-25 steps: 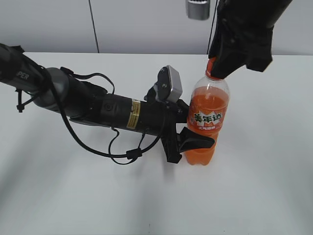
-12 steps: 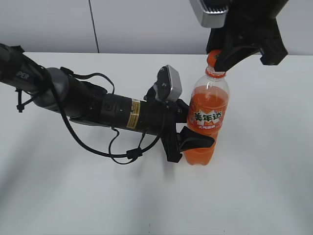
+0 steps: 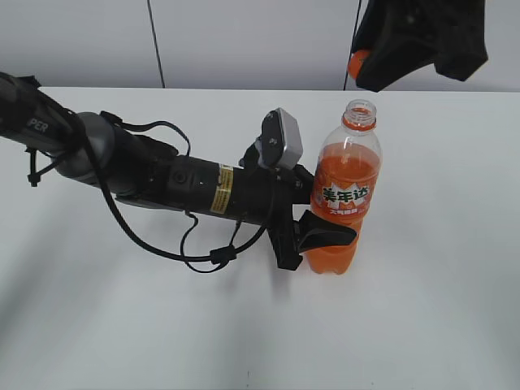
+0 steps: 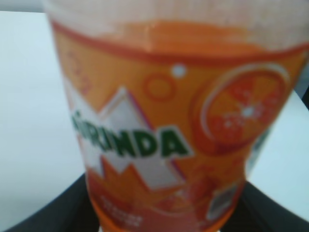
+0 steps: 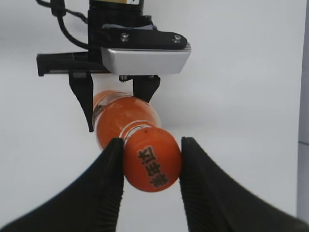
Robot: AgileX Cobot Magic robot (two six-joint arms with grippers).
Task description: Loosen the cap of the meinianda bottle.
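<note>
Exterior view: The meinianda bottle [image 3: 344,193] is seen standing upright on the white table [image 3: 422,309]. Its mouth is open, and only the orange neck ring remains at the top. The lower body of the bottle is clamped by the left end effector [image 3: 313,237], whose black fingers are closed against both sides just below the label. The left arm [image 3: 146,175] is laid nearly level, to the left of the bottle. The right end effector [image 3: 382,69] is held above and to the right of the bottle mouth, clear of it. The cap [image 3: 355,63] is visible as an orange patch at the left edge of that end effector.

Left wrist view: The frame is filled by the orange label of the bottle [image 4: 169,140], slightly blurred, with green lettering on a white shape. Dark finger parts are seen at both lower corners, beside the bottle.

Right wrist view: The cap [image 5: 151,162] is gripped between the two black fingers of the right end effector [image 5: 151,166], which touch it on both sides. The bottle [image 5: 123,116] is seen below the cap, apart from it, held by the left end effector [image 5: 116,99].
</note>
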